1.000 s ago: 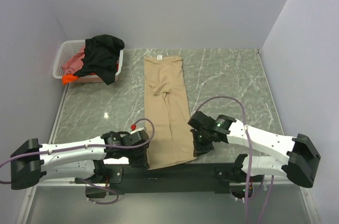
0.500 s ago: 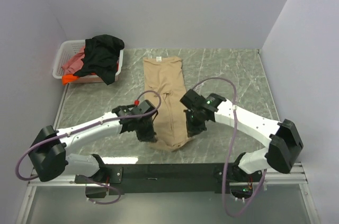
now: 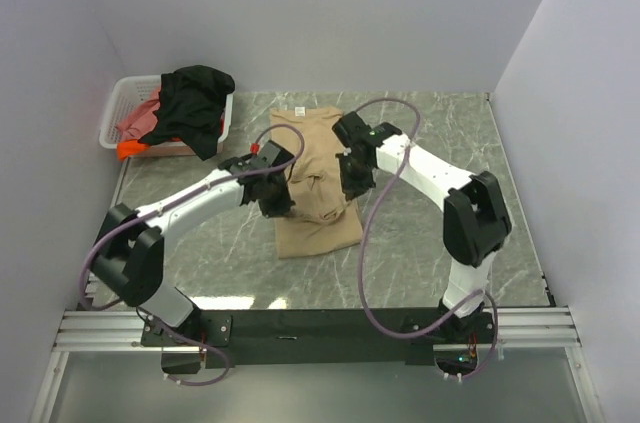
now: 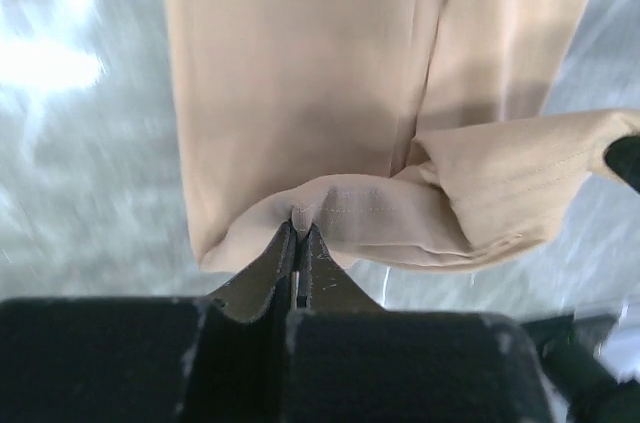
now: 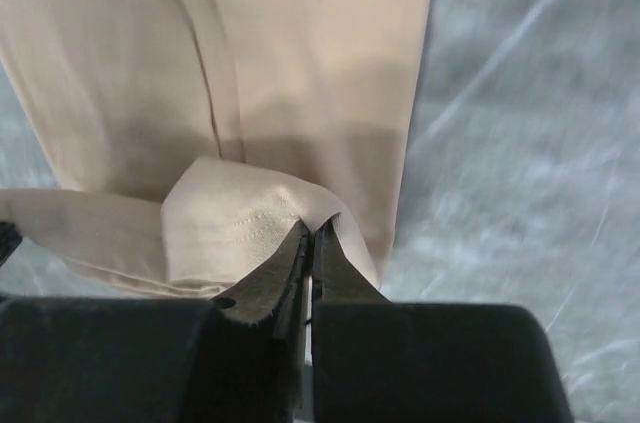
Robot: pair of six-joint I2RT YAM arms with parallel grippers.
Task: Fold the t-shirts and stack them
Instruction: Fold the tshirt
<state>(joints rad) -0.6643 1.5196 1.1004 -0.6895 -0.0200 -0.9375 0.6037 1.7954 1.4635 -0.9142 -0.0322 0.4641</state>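
The tan t-shirt (image 3: pixel 318 198) lies lengthwise on the grey marble table, folded into a narrow strip. Its near hem is lifted and carried over the middle. My left gripper (image 3: pixel 279 205) is shut on the hem's left corner (image 4: pixel 330 205). My right gripper (image 3: pixel 348 181) is shut on the hem's right corner (image 5: pixel 262 211). Both hold the hem above the lower layer (image 4: pixel 290 63), which also shows in the right wrist view (image 5: pixel 320 53). A black t-shirt (image 3: pixel 192 103) drapes over the white basket (image 3: pixel 118 108), with pink-red (image 3: pixel 138 121) and orange (image 3: pixel 130 149) cloth inside.
The basket stands at the table's back left corner against the wall. Grey walls close in the table at the left, back and right. Both arms reach over the table's middle, with purple cables (image 3: pixel 385 108) looping above them.
Both grippers have carried the tan shirt's near hem from the front edge toward the back, folding the shirt over itself. The arms are stretched much farther out.
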